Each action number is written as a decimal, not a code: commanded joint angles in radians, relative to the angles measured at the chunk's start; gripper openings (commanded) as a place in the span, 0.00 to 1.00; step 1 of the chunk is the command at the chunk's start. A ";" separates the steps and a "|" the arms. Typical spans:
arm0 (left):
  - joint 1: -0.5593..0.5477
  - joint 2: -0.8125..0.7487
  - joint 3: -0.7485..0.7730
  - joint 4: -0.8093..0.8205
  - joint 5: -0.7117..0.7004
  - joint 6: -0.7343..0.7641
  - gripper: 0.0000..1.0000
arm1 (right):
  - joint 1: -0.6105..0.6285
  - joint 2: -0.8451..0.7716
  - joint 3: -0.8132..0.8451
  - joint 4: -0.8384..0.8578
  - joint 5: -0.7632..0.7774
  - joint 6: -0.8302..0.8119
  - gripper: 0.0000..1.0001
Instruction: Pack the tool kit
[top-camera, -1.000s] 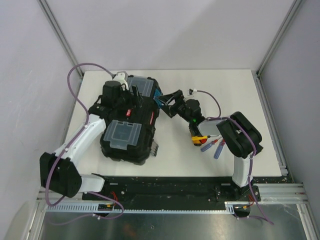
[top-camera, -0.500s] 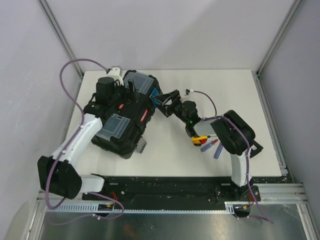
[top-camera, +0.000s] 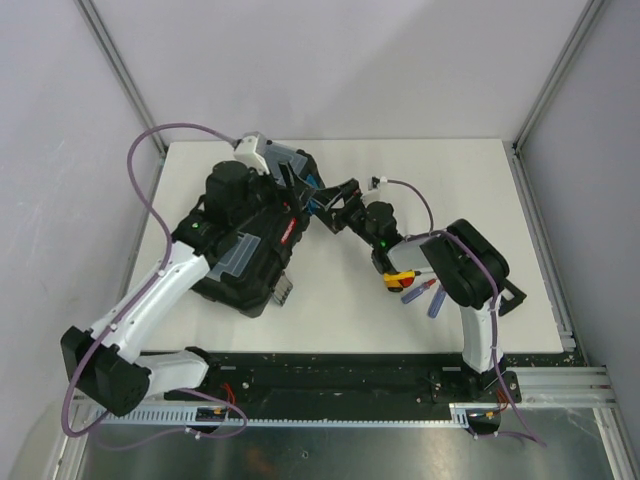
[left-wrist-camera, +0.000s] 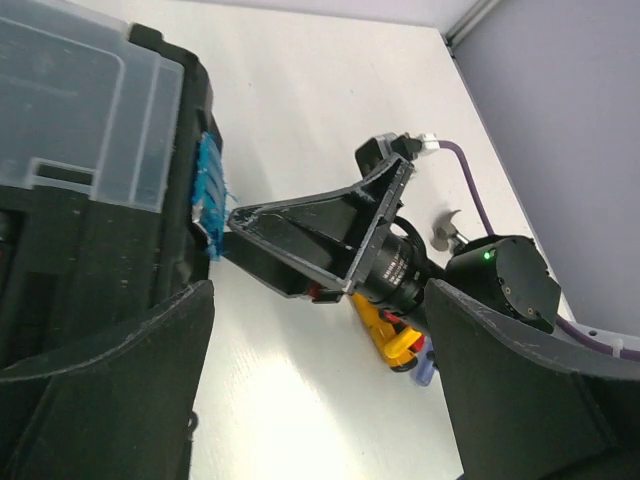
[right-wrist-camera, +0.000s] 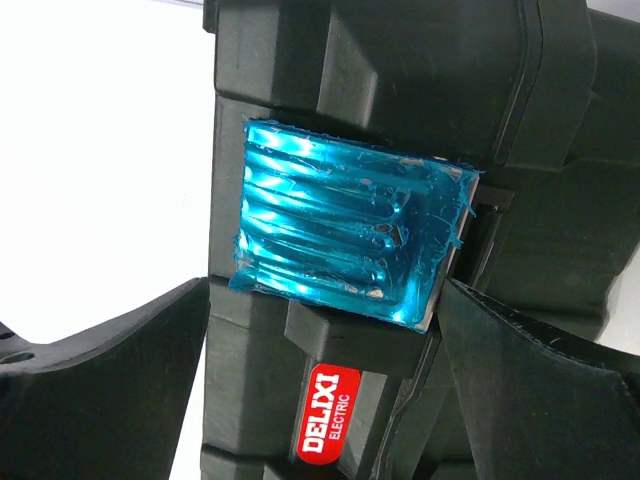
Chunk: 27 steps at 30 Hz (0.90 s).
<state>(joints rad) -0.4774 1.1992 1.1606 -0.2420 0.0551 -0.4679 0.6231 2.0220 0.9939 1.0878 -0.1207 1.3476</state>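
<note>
Overhead view of a white table (top-camera: 420, 170) with 2 robot arms reaching in from its near edge. A large black toolbox (top-camera: 262, 278) lies left of centre, its lid up and, as far as can be seen, closed. 2 clear lid compartments show beside the left arm.

The left gripper (left-wrist-camera: 316, 340) hovers over the toolbox's right edge. Its fingers are spread wide, with nothing between them.

The right gripper (right-wrist-camera: 320, 372) sits just right of the toolbox, facing its side wall. It too is released, with 1 finger on either side of a blue latch (right-wrist-camera: 340, 240) and neither visibly touching it. Whether the latch is fastened cannot be told.

A small cluster of screwdrivers (top-camera: 415, 287), with yellow, red and blue handles, lies on the table well to the right of the toolbox, beside the right arm.

The packing looks barely begun. No screwdriver is inside the toolbox and neither gripper holds one. What is left, by this view: free the latch, lift the lid, move each screwdriver in, then close up.
</note>
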 joint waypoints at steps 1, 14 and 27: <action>-0.031 0.037 0.007 0.072 0.001 -0.085 0.90 | -0.026 -0.024 0.063 0.180 -0.013 -0.044 0.99; -0.056 0.158 -0.002 0.162 0.020 -0.013 0.78 | -0.080 0.019 0.078 0.224 -0.100 -0.053 0.99; -0.057 0.196 -0.138 0.356 0.037 0.035 0.81 | -0.121 0.079 0.118 0.302 -0.188 0.099 0.99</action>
<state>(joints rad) -0.5282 1.4029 1.0523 -0.0029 0.0906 -0.4728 0.5217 2.1067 1.0481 1.1870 -0.3084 1.3766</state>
